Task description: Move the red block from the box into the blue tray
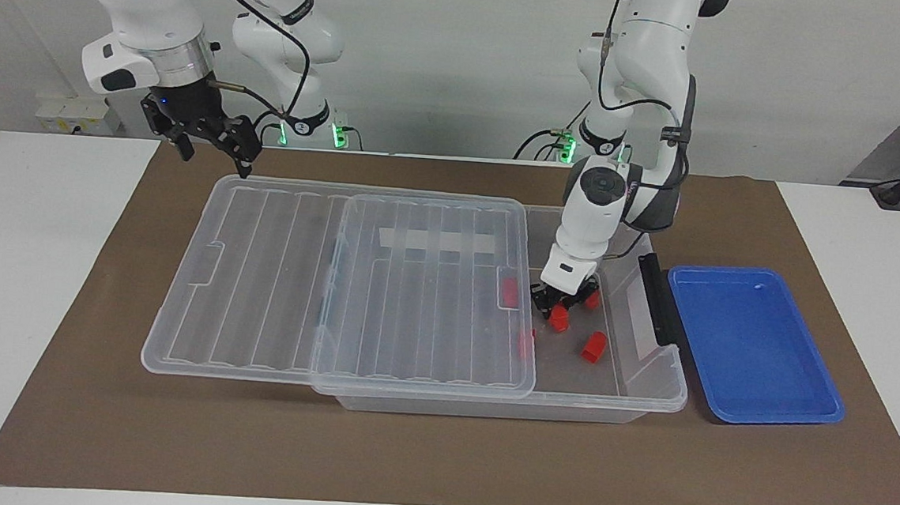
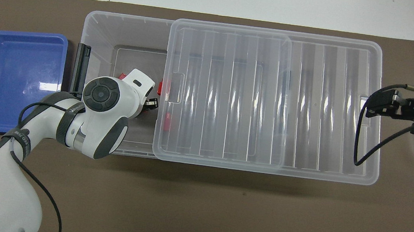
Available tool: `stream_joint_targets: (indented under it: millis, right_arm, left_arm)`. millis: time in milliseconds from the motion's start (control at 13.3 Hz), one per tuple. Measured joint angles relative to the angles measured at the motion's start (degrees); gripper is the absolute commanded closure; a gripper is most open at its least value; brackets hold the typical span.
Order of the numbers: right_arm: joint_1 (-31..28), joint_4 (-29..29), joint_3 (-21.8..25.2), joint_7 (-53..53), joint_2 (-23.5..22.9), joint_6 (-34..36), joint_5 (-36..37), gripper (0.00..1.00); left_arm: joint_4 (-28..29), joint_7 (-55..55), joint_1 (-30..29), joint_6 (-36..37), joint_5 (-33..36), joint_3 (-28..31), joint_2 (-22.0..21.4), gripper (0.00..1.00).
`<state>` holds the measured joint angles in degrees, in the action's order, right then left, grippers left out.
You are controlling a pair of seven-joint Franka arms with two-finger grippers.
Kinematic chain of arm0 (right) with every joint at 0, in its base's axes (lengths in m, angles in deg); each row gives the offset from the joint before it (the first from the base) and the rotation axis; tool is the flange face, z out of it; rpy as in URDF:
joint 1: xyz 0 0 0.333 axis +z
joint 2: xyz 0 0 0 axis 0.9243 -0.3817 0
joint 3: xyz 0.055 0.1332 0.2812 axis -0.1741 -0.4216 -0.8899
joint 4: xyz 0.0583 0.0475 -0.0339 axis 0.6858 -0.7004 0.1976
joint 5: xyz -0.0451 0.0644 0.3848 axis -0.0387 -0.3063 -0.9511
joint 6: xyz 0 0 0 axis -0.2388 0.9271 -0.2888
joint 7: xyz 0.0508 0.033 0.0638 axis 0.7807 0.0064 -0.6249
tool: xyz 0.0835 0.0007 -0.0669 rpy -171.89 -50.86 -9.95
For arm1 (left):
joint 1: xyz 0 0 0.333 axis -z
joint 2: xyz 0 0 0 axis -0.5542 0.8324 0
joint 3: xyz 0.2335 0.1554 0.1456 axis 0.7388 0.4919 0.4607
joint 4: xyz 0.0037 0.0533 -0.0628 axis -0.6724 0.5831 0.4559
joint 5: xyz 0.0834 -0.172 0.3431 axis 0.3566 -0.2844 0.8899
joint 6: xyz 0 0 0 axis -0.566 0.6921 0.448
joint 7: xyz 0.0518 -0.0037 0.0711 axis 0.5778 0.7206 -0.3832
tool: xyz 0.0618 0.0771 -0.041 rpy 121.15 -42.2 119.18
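Left gripper down among red blocks in clear bin

Blocks of bright red plastic, small and chunky, lie on the uncovered floor of the box (image 1: 647, 377) at the left arm's end. One red block (image 1: 559, 317) sits at the fingertips of the left gripper (image 1: 564, 302); whether the jaws are clamped on it or merely straddle it cannot be told, and its long axis is too small to read. A second block (image 1: 593, 346) lies just beside it, farther from the robots, and a third (image 1: 592, 298) peeks out nearer the robots. Two more (image 1: 509, 291) show through the ribbed translucent lid (image 1: 297, 289), which is slid toward the right arm's end, leaving the left arm's end of the bin open. A black clip handle (image 1: 657, 299) stands on the bin's end wall next to the blue tray (image 1: 756, 401), a shallow glossy rectangle with rounded corners on the brown mat (image 1: 404, 455). The left arm bends steeply down into the opening, wrist nearly vertical. The right gripper (image 1: 216, 141) hangs over the mat near the middle of the lid's end edge, jaws apart, waiting.
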<state>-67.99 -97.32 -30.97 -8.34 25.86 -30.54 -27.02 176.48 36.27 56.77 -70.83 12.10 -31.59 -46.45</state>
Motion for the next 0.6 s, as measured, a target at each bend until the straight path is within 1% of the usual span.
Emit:
stream_joint_targets:
  millis: [150,225,450,600]
  right_arm:
    - [-0.07,-0.47,0.02,-0.47,0.13,0.16,0.0,0.0]
    - [-0.08,-0.55,0.02,-0.62,0.13,0.16,0.0,0.0]
    - [-0.14,-0.63,0.02,-1.89,0.13,0.16,0.0,0.0]
    - [-0.25,-0.86,0.04,-2.84,0.23,0.29,0.05,0.0]
  left_arm:
    - [-1.11,0.0,0.0,2.48,0.0,0.03,-0.06,1.0]
    - [-2.92,0.0,0.0,5.89,0.0,0.09,-0.33,1.0]
    - [-13.07,0.04,-0.17,21.14,0.0,0.72,-2.81,1.0]
    - [-19.27,0.08,-0.27,29.21,0.0,1.45,-4.28,1.0]
